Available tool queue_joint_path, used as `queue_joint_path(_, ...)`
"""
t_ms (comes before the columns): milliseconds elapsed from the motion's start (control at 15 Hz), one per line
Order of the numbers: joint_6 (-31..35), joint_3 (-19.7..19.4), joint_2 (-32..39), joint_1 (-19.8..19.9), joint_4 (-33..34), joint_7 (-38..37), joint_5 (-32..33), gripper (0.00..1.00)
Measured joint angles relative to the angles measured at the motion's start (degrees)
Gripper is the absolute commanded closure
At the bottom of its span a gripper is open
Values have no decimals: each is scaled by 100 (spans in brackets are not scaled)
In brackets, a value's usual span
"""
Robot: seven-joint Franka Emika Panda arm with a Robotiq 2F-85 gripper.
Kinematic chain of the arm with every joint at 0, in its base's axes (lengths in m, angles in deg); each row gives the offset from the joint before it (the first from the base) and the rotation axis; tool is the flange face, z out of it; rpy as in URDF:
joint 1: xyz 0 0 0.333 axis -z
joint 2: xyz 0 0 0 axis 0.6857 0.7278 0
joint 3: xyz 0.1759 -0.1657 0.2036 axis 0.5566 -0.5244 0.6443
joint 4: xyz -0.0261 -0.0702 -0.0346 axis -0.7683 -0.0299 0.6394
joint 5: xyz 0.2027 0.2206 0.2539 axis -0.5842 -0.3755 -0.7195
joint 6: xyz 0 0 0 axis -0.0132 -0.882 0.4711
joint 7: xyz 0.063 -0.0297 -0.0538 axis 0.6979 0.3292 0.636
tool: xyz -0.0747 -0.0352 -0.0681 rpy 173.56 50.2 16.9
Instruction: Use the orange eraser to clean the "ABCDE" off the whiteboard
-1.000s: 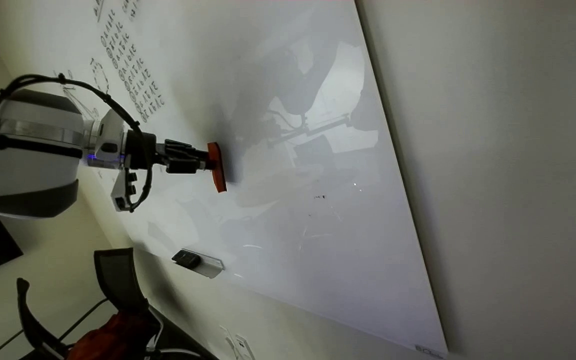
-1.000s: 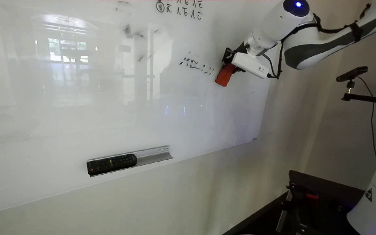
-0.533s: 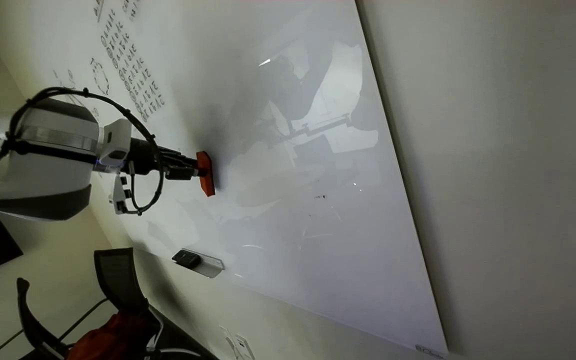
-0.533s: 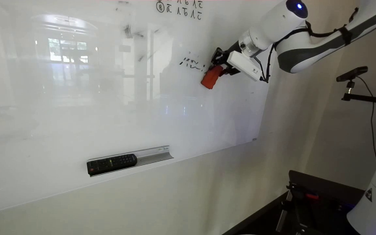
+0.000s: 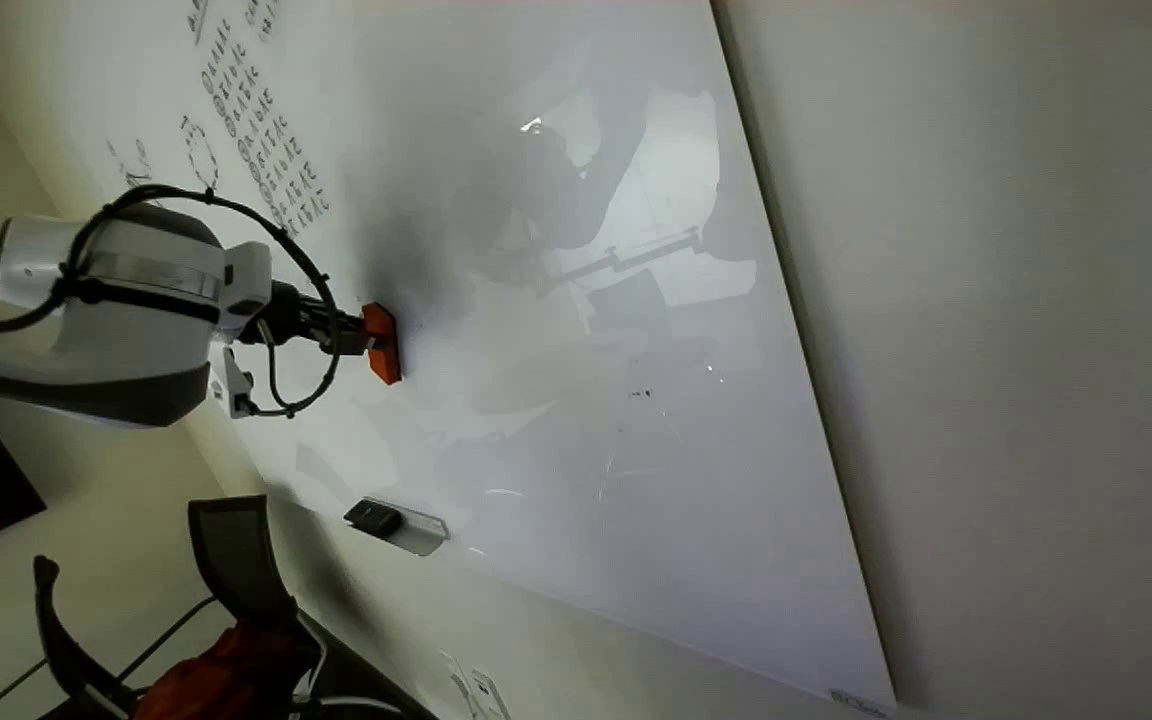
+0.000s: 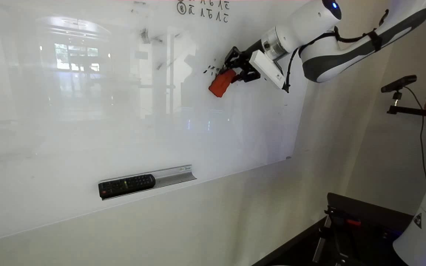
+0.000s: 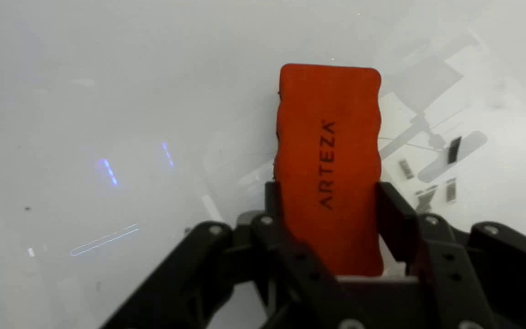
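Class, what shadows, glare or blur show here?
In an exterior view, a soft grey shadow above the orange eraser; in an exterior view, a bright window reflection on the whiteboard; in the wrist view, blue streaks of glare at left, readable lettering on the eraser, and a softer-looking end effector.

orange eraser (image 7: 329, 160): "ARTEZA" | whiteboard (image 6: 87, 144): handwritten row (image 6: 210, 14) with overlined a, b, c | corner mark (image 5: 858, 703), tray (image 6: 174, 180) label (image 6: 185, 169): illegible
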Motion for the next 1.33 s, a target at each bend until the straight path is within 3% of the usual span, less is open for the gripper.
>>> queue_joint_path(800,520,408,1007,-413,1238,-87,-211,72)
queue_joint_path(1133,516,419,1040,-434,1275,-52,-221,72)
queue_joint_path(1333,489,433,1129,-509,1175,418,-572,72)
